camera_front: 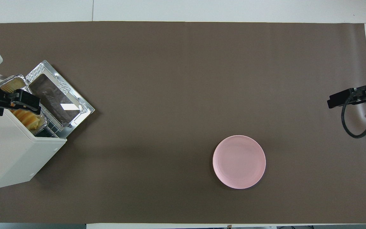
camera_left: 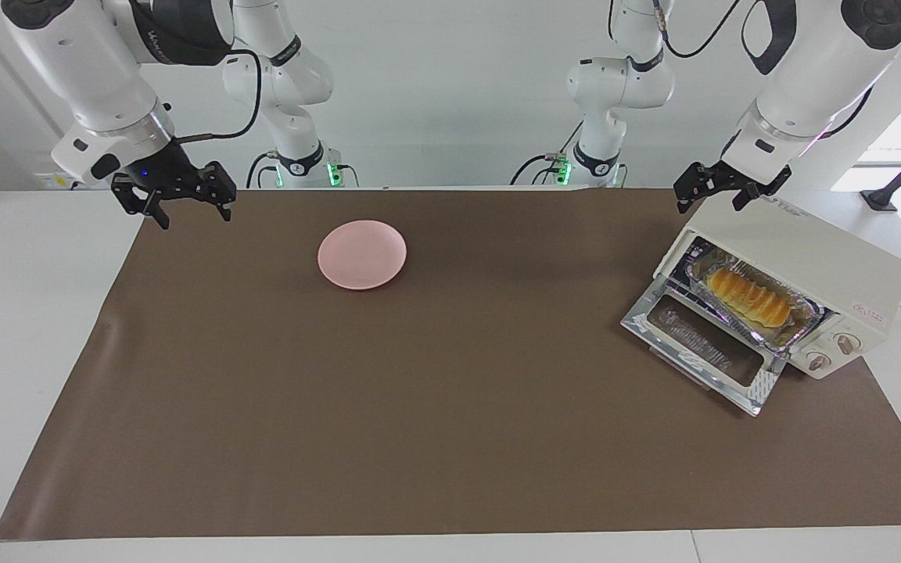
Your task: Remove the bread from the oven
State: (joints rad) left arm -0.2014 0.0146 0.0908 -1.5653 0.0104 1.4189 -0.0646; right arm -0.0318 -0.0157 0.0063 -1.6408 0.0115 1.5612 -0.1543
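Brown mat (camera_left: 450, 407) carries the oven (camera_left: 802, 274), door dropped, exposing the bread (camera_left: 749, 297) for access. Left gripper (camera_left: 720, 188) hangs over the oven, open, empty; right gripper (camera_left: 184, 199) waits likewise, plate (camera_left: 362, 254) ready.

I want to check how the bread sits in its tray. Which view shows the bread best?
The facing view: the whole bread lies in the foil tray inside the open oven. In the overhead view the left gripper and the oven's top cover most of it.
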